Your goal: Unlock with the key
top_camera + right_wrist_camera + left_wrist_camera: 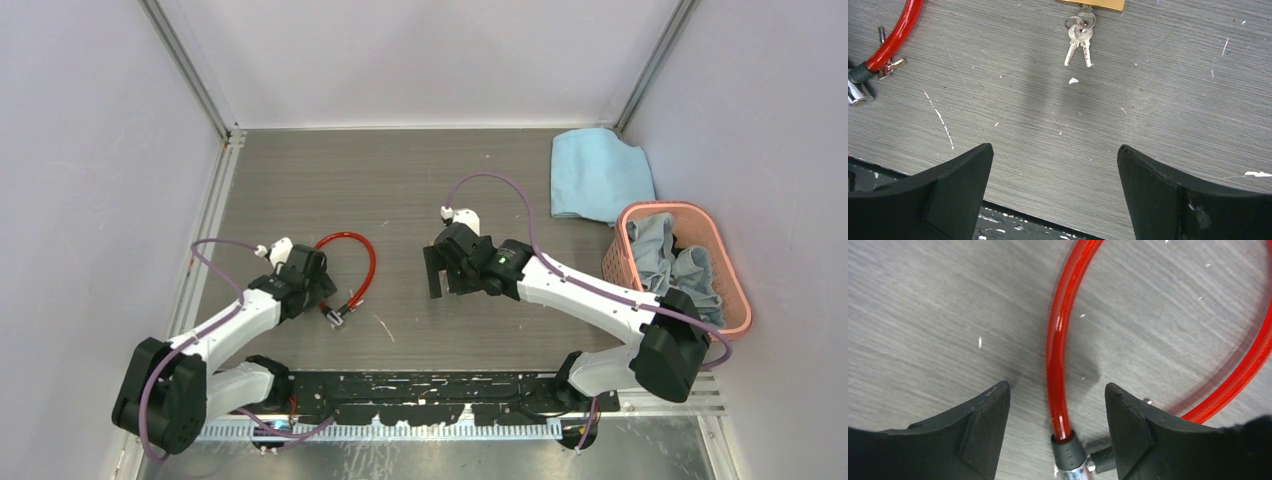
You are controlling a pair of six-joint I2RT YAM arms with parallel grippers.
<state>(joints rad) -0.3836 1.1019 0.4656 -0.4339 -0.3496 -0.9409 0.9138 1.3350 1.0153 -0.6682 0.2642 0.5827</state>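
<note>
The key [1079,42], a small bunch of thin silvery keys, hangs from the bottom of the brass padlock [1093,4] at the top edge of the right wrist view. Both are hidden under the arm in the top view. My right gripper [1053,150] [447,275] is open and empty, and the key lies well ahead of its fingers. My left gripper [1057,387] [322,296] is open, its fingers on either side of the red cable lock [1055,355] [362,250] just above its metal end [1075,467] without gripping it.
The cable lock's metal end [857,92] and a small key beside it [888,66] lie at the left of the right wrist view. A blue cloth [598,175] and a pink basket [650,207] of grey clothes are at the right. A black plate [440,385] edges the near side.
</note>
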